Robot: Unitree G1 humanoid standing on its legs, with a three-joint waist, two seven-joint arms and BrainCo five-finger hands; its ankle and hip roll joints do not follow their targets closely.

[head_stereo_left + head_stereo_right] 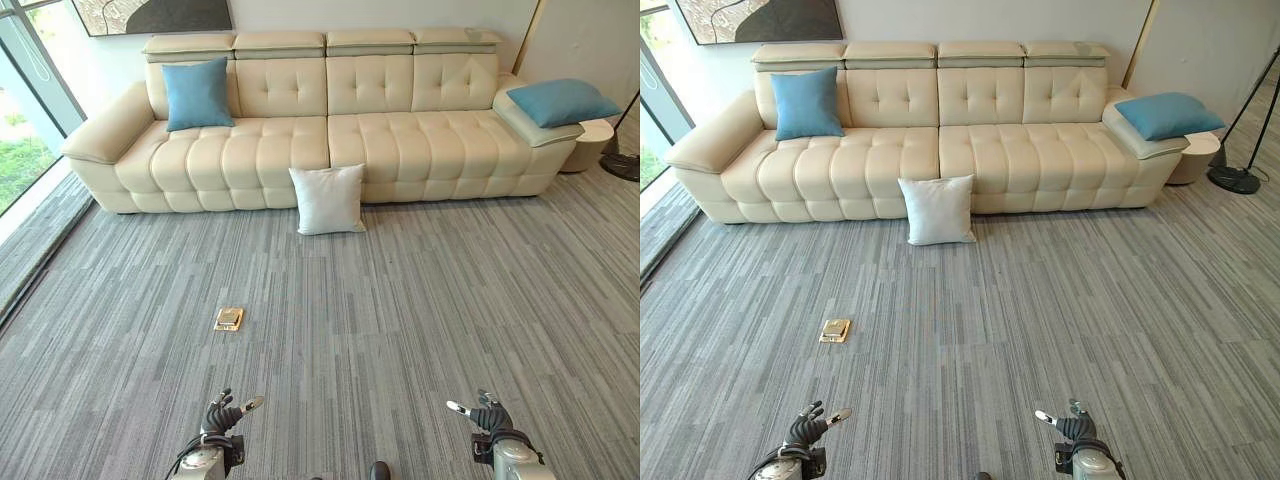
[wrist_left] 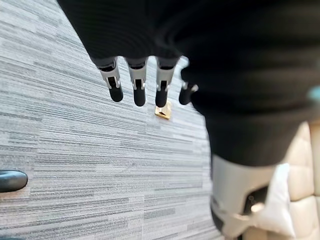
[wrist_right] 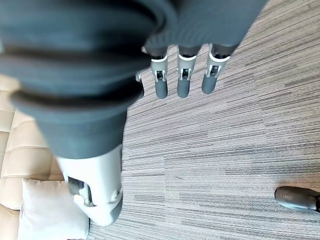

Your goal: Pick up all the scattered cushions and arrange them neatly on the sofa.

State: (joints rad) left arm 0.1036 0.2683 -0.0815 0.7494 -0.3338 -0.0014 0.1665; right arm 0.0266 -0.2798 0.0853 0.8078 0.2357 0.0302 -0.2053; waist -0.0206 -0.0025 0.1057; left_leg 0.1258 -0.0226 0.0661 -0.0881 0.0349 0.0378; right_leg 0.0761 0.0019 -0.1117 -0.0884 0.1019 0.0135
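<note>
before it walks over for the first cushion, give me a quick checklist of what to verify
1. Both hands free: left hand and right hand have straight fingers and hold nothing. Ok.
2. Target found: white cushion stands on the carpet, leaning against the sofa front. Ok.
3. Other cushions: one blue cushion sits upright against the backrest, ok; a second blue cushion lies on the sofa's right armrest, not ok.
4. Path: a small brass floor plate lies in the carpet left of the straight line to the white cushion. Ok, but mind it.
5. Reach: white cushion is well beyond both hands. Not ok yet.
</note>
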